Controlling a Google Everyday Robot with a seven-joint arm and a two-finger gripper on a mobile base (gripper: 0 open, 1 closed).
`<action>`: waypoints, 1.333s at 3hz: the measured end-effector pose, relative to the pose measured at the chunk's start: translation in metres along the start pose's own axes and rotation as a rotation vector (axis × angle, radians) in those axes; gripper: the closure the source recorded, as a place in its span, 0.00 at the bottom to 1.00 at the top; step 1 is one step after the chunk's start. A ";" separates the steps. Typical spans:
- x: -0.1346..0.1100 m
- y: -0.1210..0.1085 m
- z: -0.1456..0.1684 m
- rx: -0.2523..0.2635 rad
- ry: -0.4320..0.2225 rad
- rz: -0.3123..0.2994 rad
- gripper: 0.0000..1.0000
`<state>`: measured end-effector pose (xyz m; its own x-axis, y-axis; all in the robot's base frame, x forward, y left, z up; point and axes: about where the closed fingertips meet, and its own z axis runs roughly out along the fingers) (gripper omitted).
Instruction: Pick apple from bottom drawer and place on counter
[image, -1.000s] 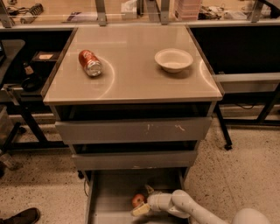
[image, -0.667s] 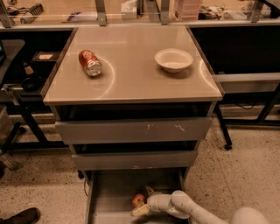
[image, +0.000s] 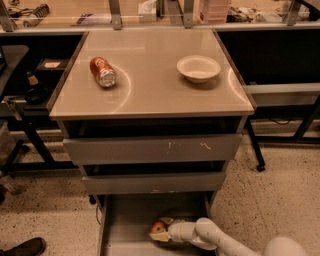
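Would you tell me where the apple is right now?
The apple sits low in the camera view, inside the open bottom drawer, right at the gripper reaching in from the right.

Lab: cluttered workbenches (image: 60, 17), drawer cabinet (image: 152, 150).

Warm, dim indoor light falling from above

Pale arcs of glare streak the glossy desk (image: 150, 95) in the upper middle of the frame, and the bowl (image: 198, 68) casts a soft shadow. The gripper (image: 161, 232) sits at bottom centre, in the shaded, slightly soft bottom drawer (image: 125, 235).
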<state>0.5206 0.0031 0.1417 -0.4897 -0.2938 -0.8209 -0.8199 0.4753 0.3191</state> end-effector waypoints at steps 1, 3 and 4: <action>0.000 0.000 0.000 0.000 0.000 0.000 0.63; 0.000 0.000 0.000 0.000 0.000 0.000 1.00; -0.007 0.008 -0.008 0.031 0.016 0.011 1.00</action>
<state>0.5151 0.0023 0.1542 -0.5036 -0.3014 -0.8097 -0.8049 0.5041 0.3130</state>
